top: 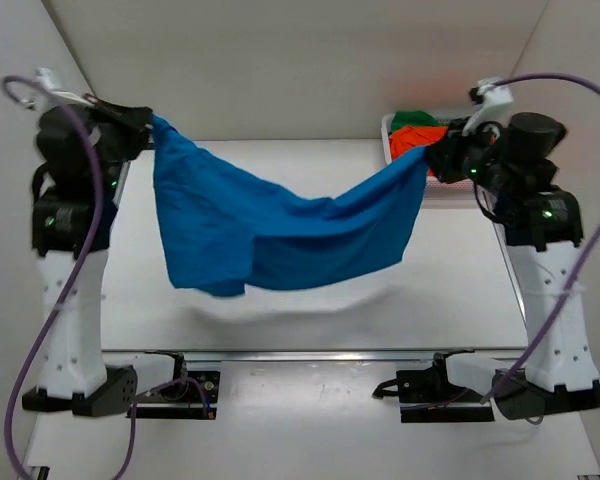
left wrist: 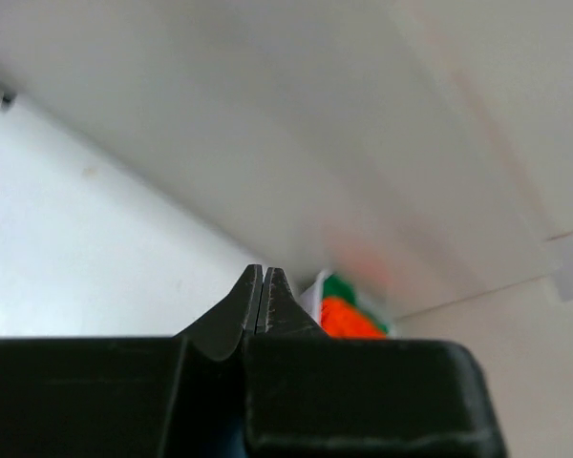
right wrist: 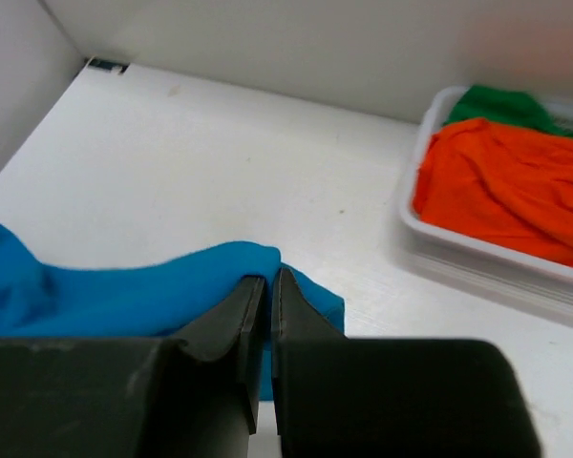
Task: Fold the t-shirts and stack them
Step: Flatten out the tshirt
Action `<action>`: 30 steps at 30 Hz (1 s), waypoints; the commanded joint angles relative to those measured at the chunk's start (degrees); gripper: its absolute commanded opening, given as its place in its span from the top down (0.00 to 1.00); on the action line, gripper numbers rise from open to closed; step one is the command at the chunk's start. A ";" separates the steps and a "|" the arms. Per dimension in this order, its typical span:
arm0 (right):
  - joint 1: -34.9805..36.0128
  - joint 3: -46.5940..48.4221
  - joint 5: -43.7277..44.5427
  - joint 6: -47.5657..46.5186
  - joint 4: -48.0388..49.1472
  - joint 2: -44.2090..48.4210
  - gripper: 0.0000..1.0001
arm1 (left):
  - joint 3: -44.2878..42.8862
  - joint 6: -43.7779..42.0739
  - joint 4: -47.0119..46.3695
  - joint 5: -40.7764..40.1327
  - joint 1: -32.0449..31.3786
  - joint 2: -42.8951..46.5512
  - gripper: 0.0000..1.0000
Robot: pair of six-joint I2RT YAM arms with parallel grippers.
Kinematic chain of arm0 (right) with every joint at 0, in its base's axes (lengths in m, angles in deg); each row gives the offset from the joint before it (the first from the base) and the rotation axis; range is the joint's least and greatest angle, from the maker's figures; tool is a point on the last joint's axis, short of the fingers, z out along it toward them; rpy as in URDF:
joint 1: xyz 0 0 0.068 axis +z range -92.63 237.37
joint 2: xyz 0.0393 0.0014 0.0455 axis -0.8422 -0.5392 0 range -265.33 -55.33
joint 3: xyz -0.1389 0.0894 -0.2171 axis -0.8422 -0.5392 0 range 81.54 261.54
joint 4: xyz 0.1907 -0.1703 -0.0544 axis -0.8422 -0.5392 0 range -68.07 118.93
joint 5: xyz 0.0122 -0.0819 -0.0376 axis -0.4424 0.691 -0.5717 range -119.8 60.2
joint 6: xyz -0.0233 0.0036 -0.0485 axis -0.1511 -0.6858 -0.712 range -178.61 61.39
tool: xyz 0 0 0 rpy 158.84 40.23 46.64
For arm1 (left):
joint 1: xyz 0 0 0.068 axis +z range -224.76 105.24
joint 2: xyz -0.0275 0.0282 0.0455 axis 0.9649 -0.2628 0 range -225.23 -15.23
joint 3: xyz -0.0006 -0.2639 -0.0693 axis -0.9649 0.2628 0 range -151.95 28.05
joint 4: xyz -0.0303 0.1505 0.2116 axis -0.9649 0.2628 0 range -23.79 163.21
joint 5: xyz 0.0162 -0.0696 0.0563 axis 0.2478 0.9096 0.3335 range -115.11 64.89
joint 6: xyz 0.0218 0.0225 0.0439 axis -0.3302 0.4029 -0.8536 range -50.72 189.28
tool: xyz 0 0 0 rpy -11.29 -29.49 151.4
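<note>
**Blue T-Shirt Slung Between Two Arms, Ready to Be Laid Flat**

Both pinches need to hold while the arms draw apart and take up the slack. The shirt should probably then come down level, with its trailing hem meeting the counter first so that the cloth lies smooth for folding.

The left fingers (left wrist: 241, 310) are pressed together with no gap showing. The overhead view shows them clamped on one upper corner of the bright blue t-shirt (top: 280, 235), though their own wrist camera sees almost none of the cloth. The right fingers (right wrist: 237, 310) are all but closed, with only a thin slit between them and a fold of the blue cloth nipped at their tips.

Between the two holds the shirt hangs like a hammock, sagging in the middle. Its lower part is bunched on the left side, and it appears to hang clear of the white counter (top: 440, 300). That bunched part is the likeliest to tuck under itself on landing.

At the far right corner, behind the right arm, a white basket (top: 387, 128) holds the orange t-shirt (top: 420, 135) and the green t-shirt (top: 410, 117), both loose and unfolded. With nothing stacked yet, the task looks to be at an early stage.
</note>
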State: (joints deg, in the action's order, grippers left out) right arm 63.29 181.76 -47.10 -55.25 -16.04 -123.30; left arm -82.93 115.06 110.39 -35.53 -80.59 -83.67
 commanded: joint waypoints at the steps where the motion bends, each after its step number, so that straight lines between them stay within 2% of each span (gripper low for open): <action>1: 3.13 -6.16 -2.56 0.51 3.30 -4.98 1.00 | 8.21 4.93 -0.06 3.56 -0.67 -8.44 1.00; 3: 4.63 -9.16 -3.00 0.69 4.80 -9.09 1.00 | 11.74 5.90 -0.85 2.60 -1.64 -11.61 1.00; 5: 5.77 -8.21 -1.17 0.86 6.03 -13.74 1.00 | 13.33 6.69 -2.16 1.28 -1.47 -16.08 1.00; 8: 5.52 -3.30 0.78 2.70 6.73 -22.35 0.99 | 10.10 3.89 -2.70 -2.92 -0.86 -24.68 1.00; 9: 4.73 -0.93 2.08 3.58 6.56 -26.04 0.94 | 9.04 2.83 -2.26 -4.08 0.02 -26.37 1.00; 10: 4.55 0.66 5.31 4.63 5.43 -28.95 0.81 | 6.07 1.35 -1.13 -4.44 0.55 -30.22 0.95; 11: 4.46 3.98 8.83 4.64 4.72 -30.28 0.72 | 3.08 0.37 0.27 -4.35 1.86 -33.91 0.81; 12: 4.46 5.93 10.25 5.60 4.02 -31.25 0.63 | 0.44 -0.16 0.90 -3.83 3.09 -36.38 0.72; 13: 3.94 6.82 12.70 6.04 3.67 -31.61 0.60 | -0.11 -1.30 1.43 -3.91 4.06 -37.19 0.69; 14: 3.24 6.83 13.77 6.75 3.49 -31.96 0.50 | -1.07 -2.52 1.34 -4.26 4.33 -37.11 0.64; 15: 2.97 6.13 15.00 7.19 3.14 -30.92 0.46 | -0.47 -3.84 1.08 -5.13 3.98 -36.50 0.62; 17: 1.04 2.88 15.02 7.63 2.96 -29.69 0.45 | 2.34 -5.43 0.38 -7.16 4.07 -34.48 0.59; 20: -0.02 -3.97 13.26 8.15 3.05 -24.52 0.46 | 10.58 -4.92 2.74 -5.68 3.89 -29.48 0.58; 22: 0.85 -11.94 12.91 8.16 3.13 -21.27 0.47 | 22.32 -4.39 3.28 -3.92 2.76 -22.47 0.59; 26: 4.01 -28.64 13.61 8.51 2.96 -13.53 0.46 | 38.27 -4.91 7.04 -3.92 0.64 -12.69 0.56; 28: 5.15 -34.53 12.65 9.21 2.17 -11.07 0.36 | 47.04 -4.91 7.84 -2.78 0.64 -7.87 0.50; 29: 6.03 -37.96 12.47 9.39 2.08 -9.92 0.34 | 48.56 -4.91 8.37 -2.25 1.25 -7.24 0.49; 30: 6.91 -39.48 12.47 9.91 1.91 -9.12 0.28 | 51.53 -5.43 8.90 -1.98 0.99 -5.75 0.47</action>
State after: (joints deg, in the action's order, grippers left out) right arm 68.36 147.21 -34.51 -46.64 -13.07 -134.88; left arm -37.23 110.56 116.18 -38.70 -80.17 -92.35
